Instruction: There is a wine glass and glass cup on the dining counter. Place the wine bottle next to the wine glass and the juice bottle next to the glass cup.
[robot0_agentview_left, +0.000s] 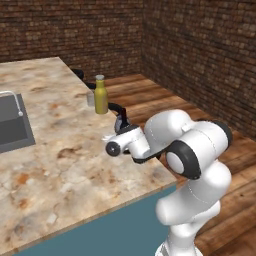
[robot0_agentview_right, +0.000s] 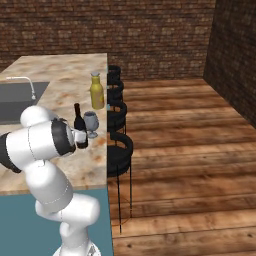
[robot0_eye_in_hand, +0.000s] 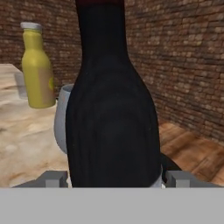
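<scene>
The wine bottle (robot0_agentview_right: 78, 126) is seen upright on the worktop (robot0_agentview_left: 60, 165), long axis vertical, directly between the jaws; the two dark finger tips flank its base in the hand view. Whether it is pinched or only bracketed cannot be told. The wine glass (robot0_agentview_right: 91, 123) stands just beside it, toward the stools' edge. The juice bottle (robot0_agentview_right: 96, 90) stands farther along, next to the glass cup (robot0_agentview_left: 90, 98). The bottle's base and the finger pads are cut off; the glass is largely hidden behind the bottle in the hand view.
</scene>
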